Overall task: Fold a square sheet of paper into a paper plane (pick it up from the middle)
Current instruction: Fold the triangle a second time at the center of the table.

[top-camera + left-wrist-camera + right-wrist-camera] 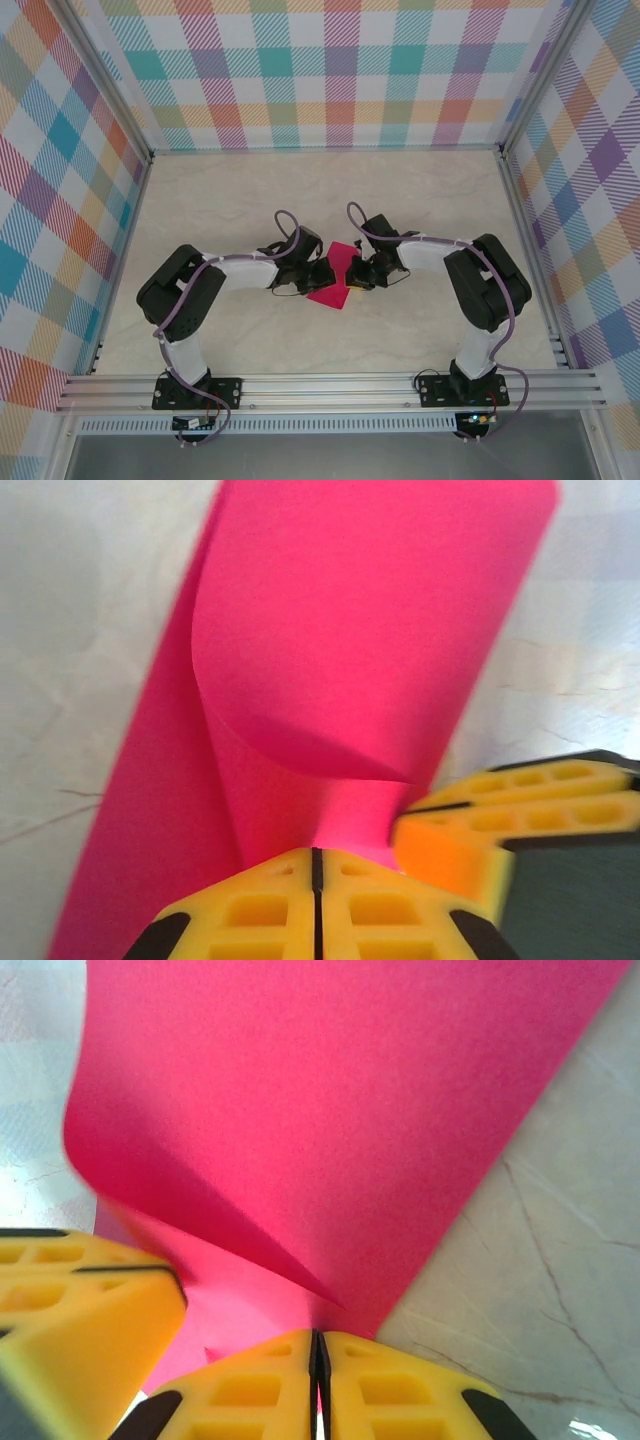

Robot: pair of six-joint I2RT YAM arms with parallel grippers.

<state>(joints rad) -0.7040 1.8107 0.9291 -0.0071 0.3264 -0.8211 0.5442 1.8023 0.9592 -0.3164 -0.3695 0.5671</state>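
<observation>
1. We are holding the left gripper empty just over the square sheet of paper [350, 630]. Its jaws are pressed together with no gap showing, and the pink sheet is just under the tips.
2. We are gripping it with the right gripper [318, 1338], whose jaws are closed on the sheet. The two grippers are sitting just beside each other, above the table [420, 200].
3. Ahead of both pairs of jaws the sheet is curling over itself in a loose roll rather than lying in a flat crease.
4. We judge that we are partway through a fold. To do it well, we should be moving both grippers together so the edges line up.
5. We should be laying the curl down flat before pressing any crease, and not pulling the jaws apart, which could tear or skew the thin paper.
</observation>
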